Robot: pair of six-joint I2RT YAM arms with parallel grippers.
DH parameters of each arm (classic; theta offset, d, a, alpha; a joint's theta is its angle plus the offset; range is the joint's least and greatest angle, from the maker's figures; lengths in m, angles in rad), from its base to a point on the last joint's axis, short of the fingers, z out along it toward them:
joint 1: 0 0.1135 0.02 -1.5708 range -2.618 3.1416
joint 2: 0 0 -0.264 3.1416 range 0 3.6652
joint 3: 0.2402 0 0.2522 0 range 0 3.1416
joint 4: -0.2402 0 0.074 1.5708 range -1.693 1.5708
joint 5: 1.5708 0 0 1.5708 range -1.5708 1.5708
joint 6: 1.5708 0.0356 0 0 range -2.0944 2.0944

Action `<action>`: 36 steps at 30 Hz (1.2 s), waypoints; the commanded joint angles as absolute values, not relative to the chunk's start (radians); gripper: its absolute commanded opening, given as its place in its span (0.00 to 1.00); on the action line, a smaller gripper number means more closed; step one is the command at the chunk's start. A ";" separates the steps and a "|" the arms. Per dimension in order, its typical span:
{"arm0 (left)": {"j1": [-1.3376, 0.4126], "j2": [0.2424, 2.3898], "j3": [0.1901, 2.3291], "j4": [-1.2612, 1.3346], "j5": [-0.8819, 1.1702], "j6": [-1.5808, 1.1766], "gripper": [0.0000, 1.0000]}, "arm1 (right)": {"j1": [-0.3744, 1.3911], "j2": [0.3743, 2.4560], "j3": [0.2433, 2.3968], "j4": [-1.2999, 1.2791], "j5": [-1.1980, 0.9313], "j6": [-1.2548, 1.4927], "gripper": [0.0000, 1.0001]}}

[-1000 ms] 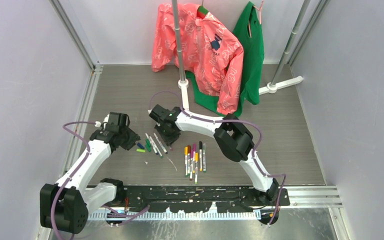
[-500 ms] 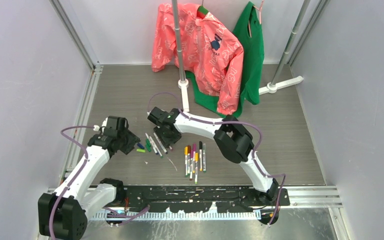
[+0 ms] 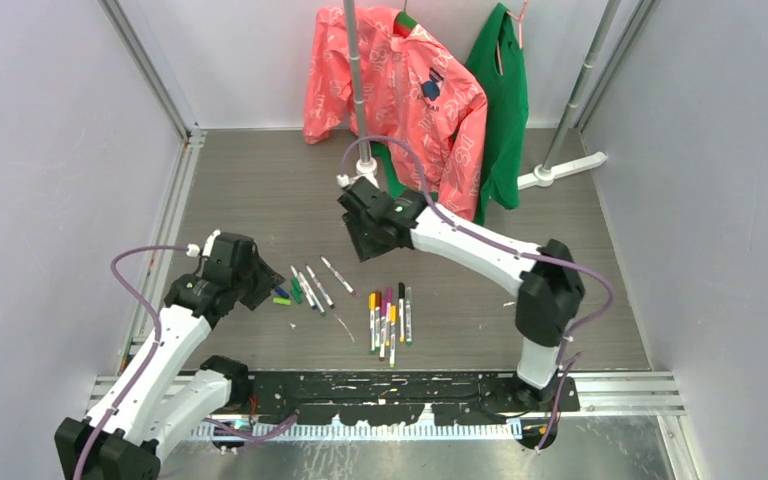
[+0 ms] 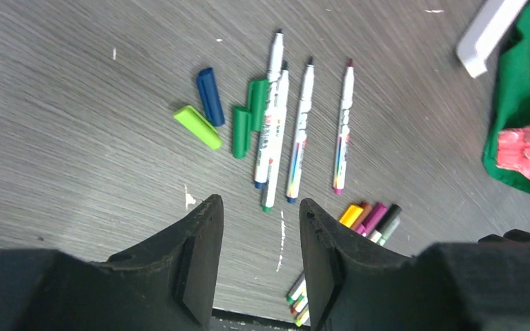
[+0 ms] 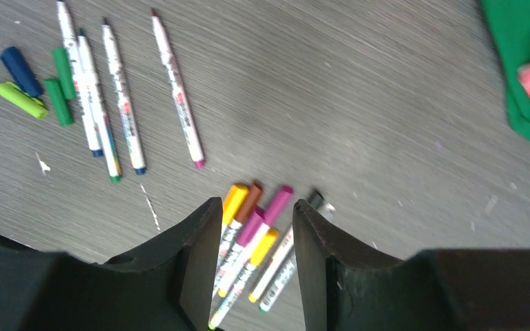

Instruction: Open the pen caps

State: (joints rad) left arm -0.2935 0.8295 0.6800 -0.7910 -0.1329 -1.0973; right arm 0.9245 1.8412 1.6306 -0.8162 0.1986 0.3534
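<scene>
**Pen caps (image 4: 241,131) lie loose on the desk (image 3: 250,190); both grippers empty**

A pink jacket (image 3: 400,100) and a green garment (image 3: 505,100) hang at the far edge of the desk. The left gripper (image 4: 262,265) hovers just left of the caps, jaws moderately apart with nothing between them. The right gripper (image 5: 254,265) hangs beyond the pens, jaws parted and empty. Four uncapped pens (image 4: 300,131) lie side by side, and a bundle of capped pens (image 3: 390,315) lies just to their right. Left of the bare pens rest two green caps, a blue cap (image 4: 210,96) and a lime cap (image 4: 198,127).
</scene>
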 commanded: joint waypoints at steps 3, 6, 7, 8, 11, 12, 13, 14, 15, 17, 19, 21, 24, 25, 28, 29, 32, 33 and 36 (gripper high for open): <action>-0.354 0.756 0.743 -0.870 -0.186 -1.092 0.45 | 0.907 1.648 1.449 -0.817 0.318 0.497 0.48; -0.393 0.721 0.721 -0.870 -0.187 -1.089 0.45 | 0.907 1.594 1.370 -0.839 0.340 0.554 0.48; -0.409 0.710 0.716 -0.874 -0.188 -1.086 0.46 | 0.907 1.578 1.339 -0.838 0.342 0.577 0.48; -0.419 0.701 0.714 -0.882 -0.187 -1.086 0.46 | 0.907 1.563 1.311 -0.837 0.341 0.605 0.48; -0.446 0.672 0.708 -0.896 -0.174 -1.081 0.45 | 0.911 1.531 1.224 -0.832 0.328 0.670 0.48; -0.452 0.662 0.706 -0.895 -0.169 -1.076 0.45 | 0.915 1.526 1.208 -0.832 0.331 0.687 0.48; -0.455 0.659 0.706 -0.891 -0.166 -1.065 0.45 | 0.921 1.522 1.194 -0.830 0.335 0.701 0.48; -0.456 0.657 0.708 -0.888 -0.164 -1.054 0.45 | 0.930 1.519 1.184 -0.826 0.343 0.716 0.48; -0.457 0.659 0.710 -0.888 -0.159 -1.045 0.46 | 0.940 1.520 1.179 -0.827 0.348 0.731 0.48; -0.458 0.665 0.718 -0.902 -0.143 -1.028 0.46 | 0.964 1.531 1.183 -0.834 0.361 0.762 0.48; -0.460 0.666 0.725 -0.909 -0.142 -1.015 0.45 | 0.984 1.552 1.197 -0.836 0.375 0.788 0.48; -0.460 0.666 0.731 -0.905 -0.148 -1.000 0.46 | 1.000 1.582 1.215 -0.854 0.384 0.803 0.48; -0.460 0.689 0.748 -0.882 -0.142 -0.977 0.45 | 1.004 1.617 1.230 -0.877 0.411 0.813 0.48; -0.460 0.701 0.759 -0.879 -0.139 -0.969 0.46 | 1.005 1.624 1.227 -0.873 0.408 0.814 0.48; -0.460 0.727 0.790 -0.879 -0.122 -0.955 0.45 | 1.005 1.633 1.213 -0.867 0.406 0.831 0.48; -0.460 0.731 0.797 -0.879 -0.126 -0.946 0.45 | 1.005 1.633 1.202 -0.852 0.399 0.837 0.47; -0.461 0.732 0.812 -0.881 -0.137 -0.928 0.46 | 1.004 1.639 1.176 -0.838 0.400 0.861 0.47; -0.460 0.733 0.813 -0.879 -0.137 -0.925 0.46 | 1.003 1.640 1.165 -0.830 0.396 0.866 0.47; -0.460 0.736 0.813 -0.878 -0.135 -0.915 0.46 | 1.004 1.639 1.138 -0.810 0.391 0.882 0.47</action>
State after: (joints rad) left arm -0.4564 0.7406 0.7742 -0.9016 -0.1371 -0.9554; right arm 1.0058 1.6447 1.1679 -0.8429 0.3649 0.8268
